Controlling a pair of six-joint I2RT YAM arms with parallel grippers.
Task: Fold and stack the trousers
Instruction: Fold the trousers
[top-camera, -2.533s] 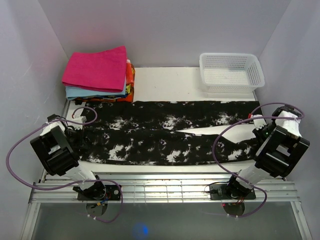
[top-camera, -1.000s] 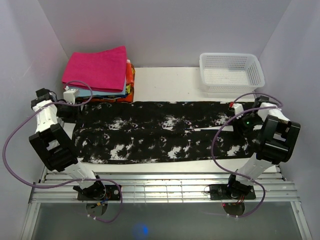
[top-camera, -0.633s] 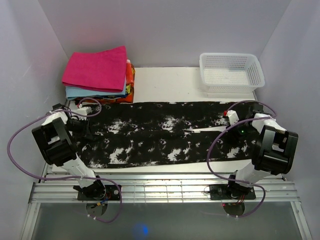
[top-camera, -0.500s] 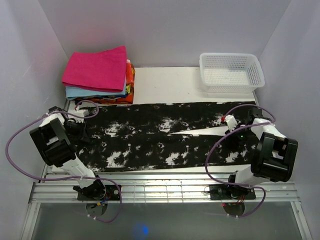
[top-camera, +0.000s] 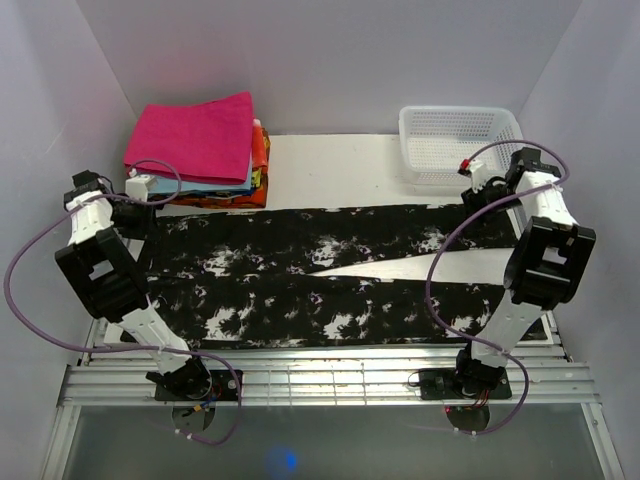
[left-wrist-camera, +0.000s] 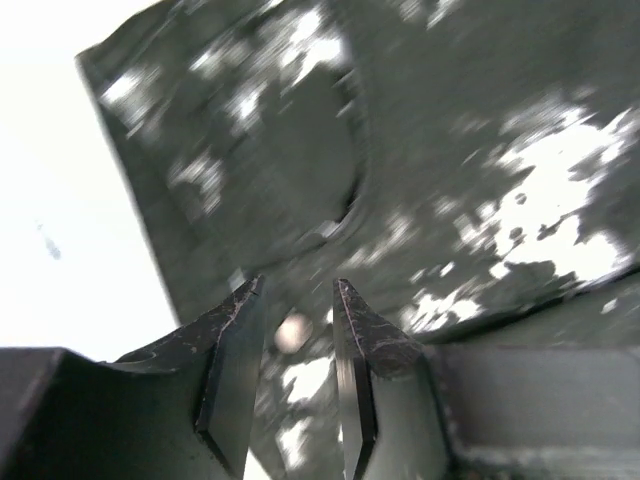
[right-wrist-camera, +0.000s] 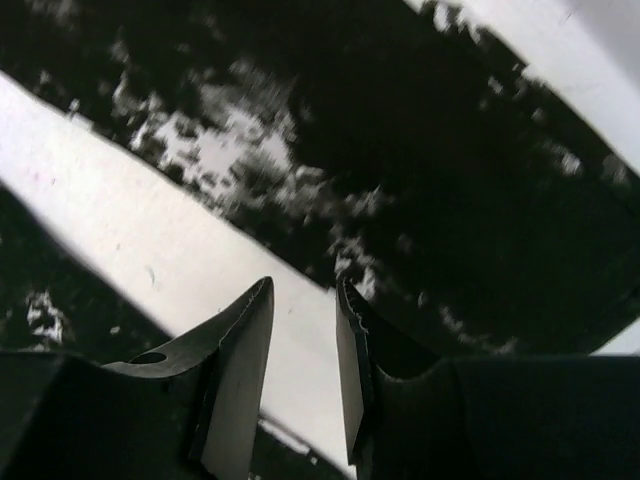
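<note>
My left gripper and right gripper hang part-open and empty over the trousers, stretched left to right across the table: waist under my left, leg ends under my right.

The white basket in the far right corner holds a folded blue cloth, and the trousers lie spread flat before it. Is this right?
No. The white basket holds nothing, as the top external view shows; the trousers do lie spread flat before it.
</note>
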